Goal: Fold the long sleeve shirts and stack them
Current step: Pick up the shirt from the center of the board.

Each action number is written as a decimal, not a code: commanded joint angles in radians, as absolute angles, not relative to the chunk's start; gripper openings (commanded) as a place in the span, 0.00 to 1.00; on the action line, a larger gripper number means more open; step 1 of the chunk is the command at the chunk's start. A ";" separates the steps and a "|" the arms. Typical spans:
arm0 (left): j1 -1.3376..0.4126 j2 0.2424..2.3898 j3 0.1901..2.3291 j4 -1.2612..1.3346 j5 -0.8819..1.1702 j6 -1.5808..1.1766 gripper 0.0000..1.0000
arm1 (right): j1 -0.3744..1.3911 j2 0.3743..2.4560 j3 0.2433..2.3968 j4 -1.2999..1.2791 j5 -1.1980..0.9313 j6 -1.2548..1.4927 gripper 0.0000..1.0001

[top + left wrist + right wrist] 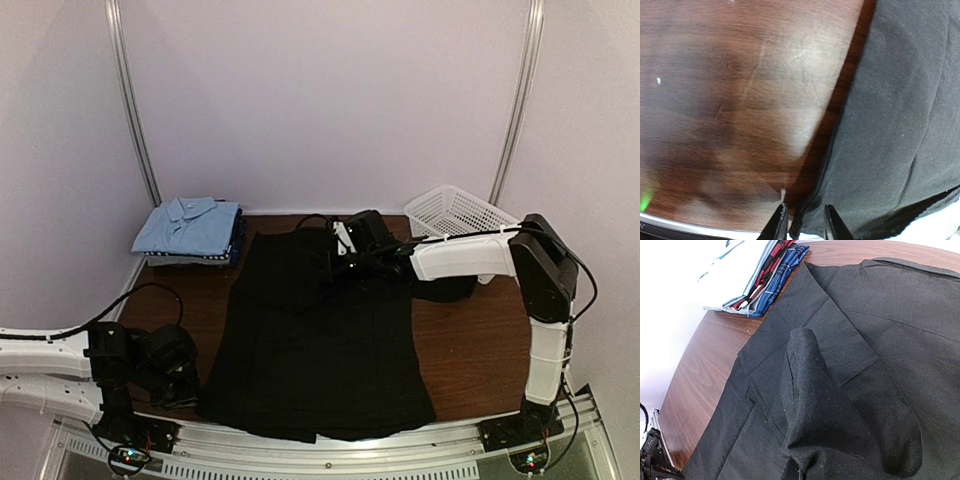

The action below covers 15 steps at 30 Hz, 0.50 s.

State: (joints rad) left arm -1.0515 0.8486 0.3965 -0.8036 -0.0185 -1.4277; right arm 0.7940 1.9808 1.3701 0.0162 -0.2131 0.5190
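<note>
— Where the dark wooden surface (pixel 470 340) is spreading across the top view, what is occupying most of it?

— The black shirt (pixel 320 350) is lying flat along the middle, its hem reaching the near edge and its collar end pointing toward the back wall. In the right wrist view, one part of it is rising off the rest as a rounded fold of cloth.

— And what is sitting behind it?

— At the far left corner, the stack of folded shirts (pixel 190 235) is resting near the black shirt's upper corner. The light blue collared shirt (pixel 185 222) is lying on top, and checked blue and red ones are showing beneath it. At the far right, the white mesh basket (pixel 455 212) is standing apart from the shirts.

— How is each claw standing?

— The right claw (pixel 338 262) is hanging over the upper middle of the black shirt and is holding that raised fold with its jaws shut; cloth is hiding its fingertips in its own view. The left claw (pixel 805 227) is sitting low at the shirt's near left corner. Its jaws are standing narrow, and the corner of the hem is lying between the fingers (pixel 779 225). Whether they are pinching the cloth, the pictures are not telling.
</note>
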 commanded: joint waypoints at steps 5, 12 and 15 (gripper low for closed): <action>-1.064 0.875 0.396 -0.795 -0.033 -1.422 0.17 | 0.788 1.918 1.410 -0.004 -0.217 0.493 0.00; -1.067 0.887 0.416 -0.789 -0.019 -1.384 0.00 | 0.788 1.923 1.470 -0.050 -0.212 0.471 0.00; -1.067 0.896 0.463 -0.788 -0.018 -1.344 0.00 | 0.788 1.927 1.514 -0.078 -0.199 0.451 0.00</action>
